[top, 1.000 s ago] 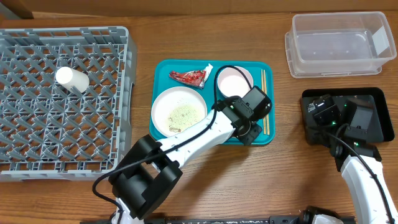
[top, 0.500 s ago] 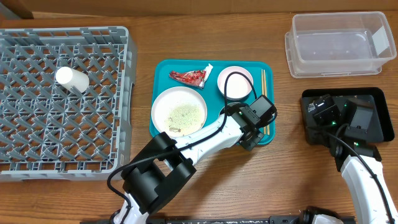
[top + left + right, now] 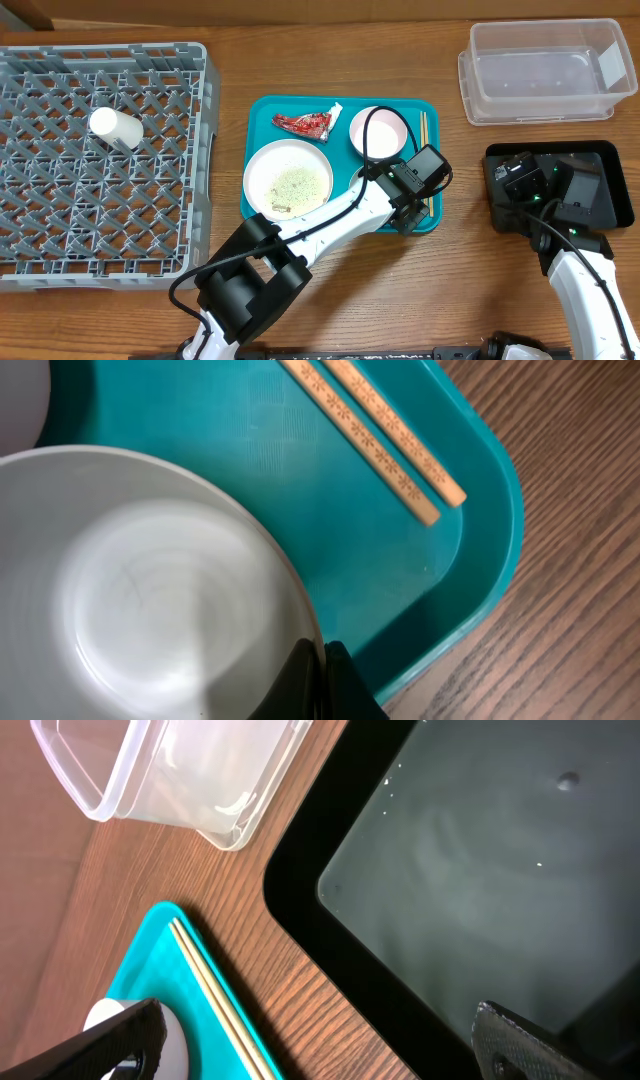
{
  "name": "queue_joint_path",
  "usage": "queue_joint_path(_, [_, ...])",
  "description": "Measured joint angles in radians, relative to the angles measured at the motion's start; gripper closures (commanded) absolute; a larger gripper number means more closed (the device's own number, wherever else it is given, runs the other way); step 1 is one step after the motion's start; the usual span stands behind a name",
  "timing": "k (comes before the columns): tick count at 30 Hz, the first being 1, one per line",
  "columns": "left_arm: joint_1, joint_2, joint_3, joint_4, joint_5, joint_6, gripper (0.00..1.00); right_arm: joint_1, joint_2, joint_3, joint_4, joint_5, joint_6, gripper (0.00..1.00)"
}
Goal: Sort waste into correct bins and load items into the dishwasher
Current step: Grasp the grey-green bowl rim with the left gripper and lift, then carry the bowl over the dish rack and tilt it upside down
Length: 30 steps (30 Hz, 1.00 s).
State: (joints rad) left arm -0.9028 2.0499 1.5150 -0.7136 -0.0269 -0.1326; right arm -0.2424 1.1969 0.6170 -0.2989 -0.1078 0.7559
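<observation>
Teal plastic, smooth and round-cornered: the serving tray (image 3: 400, 585) on my wood-grain tabletop (image 3: 585, 560) carries two slim wooden chopsticks (image 3: 372, 450) stamped with a small repeating motif. My left tool (image 3: 322, 665) is pressed together on the rim of the glossy pale grey-blue bowl (image 3: 140, 600), near the tray's corner. My right tool (image 3: 315, 1025) hangs spread wide over the shiny black tray (image 3: 480, 850), beside the clear rimmed tub (image 3: 190, 770). A white cup (image 3: 115, 128) lies on the grey lattice rack (image 3: 60, 220).

Teal serving tray (image 3: 258, 115), rounded corners and raised rim, lies flat mid-table. Wood-grain tabletop (image 3: 330, 60), brown, shows on all sides.
</observation>
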Motion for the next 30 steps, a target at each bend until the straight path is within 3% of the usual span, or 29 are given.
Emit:
queue_joint_path(6, [0.000, 0.000, 0.101, -0.112, 0.031, -0.038, 0.96, 0.000, 0.000, 0.000, 0.001, 0.000, 0.000, 0.00])
queue_joint_path(11, [0.007, -0.003, 0.298, -0.258, 0.051, -0.072, 0.96, 0.000, 0.000, 0.000, 0.000, 0.000, 0.000, 0.00])
queue_joint_path(17, [0.103, -0.098, 0.470, -0.427, 0.052, -0.155, 0.96, 0.000, 0.000, 0.000, 0.000, 0.000, 0.000, 0.00])
queue_joint_path(21, [0.267, -0.230, 0.510, -0.511, 0.052, -0.233, 0.96, 0.000, 0.000, 0.000, 0.000, 0.000, 0.000, 0.00])
queue_joint_path(24, [0.461, -0.337, 0.521, -0.562, 0.080, -0.270, 0.96, 0.000, 0.000, 0.000, 0.000, 0.000, 0.000, 0.01])
queue_joint_path(30, [0.933, -0.446, 0.529, -0.660, 0.313, -0.238, 0.96, 0.000, 0.000, 0.000, 0.000, 0.000, 0.000, 0.00])
